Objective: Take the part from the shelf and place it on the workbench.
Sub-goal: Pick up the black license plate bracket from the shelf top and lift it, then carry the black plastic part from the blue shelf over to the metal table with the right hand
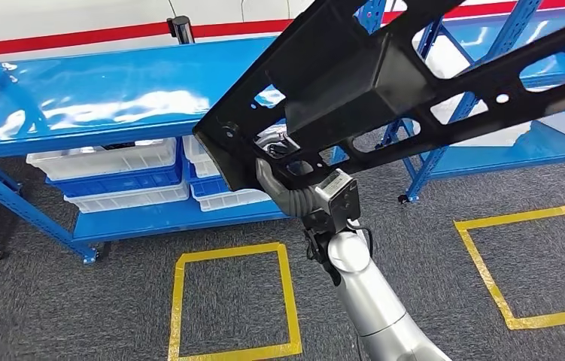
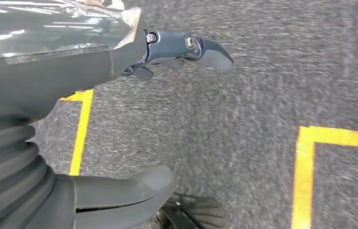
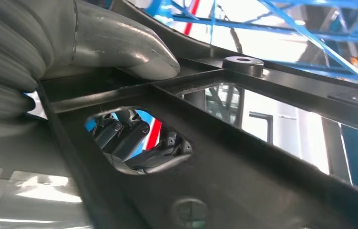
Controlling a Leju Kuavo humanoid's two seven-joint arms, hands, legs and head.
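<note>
The part [image 1: 384, 83] is a long black metal frame with cut-out holes, raised slantwise across the upper right of the head view, off the shelf. My right hand [image 1: 287, 188] grips its lower left end from beneath. In the right wrist view the thumb [image 3: 119, 43] presses on one face of the part [image 3: 262, 171], and the dark fingers [image 3: 138, 138] show through a cut-out, curled around the other side. My left hand [image 2: 72, 76] hangs over the grey carpet with its dark finger [image 2: 191, 47] and thumb [image 2: 129, 191] apart and nothing between them.
A blue shelf unit [image 1: 98, 98] stands ahead on the left, with white bins [image 1: 113, 162] on its lower level. Another blue rack [image 1: 490, 150] stands at the right behind the part. Two yellow taped squares [image 1: 234, 301] [image 1: 535, 263] mark the grey carpet.
</note>
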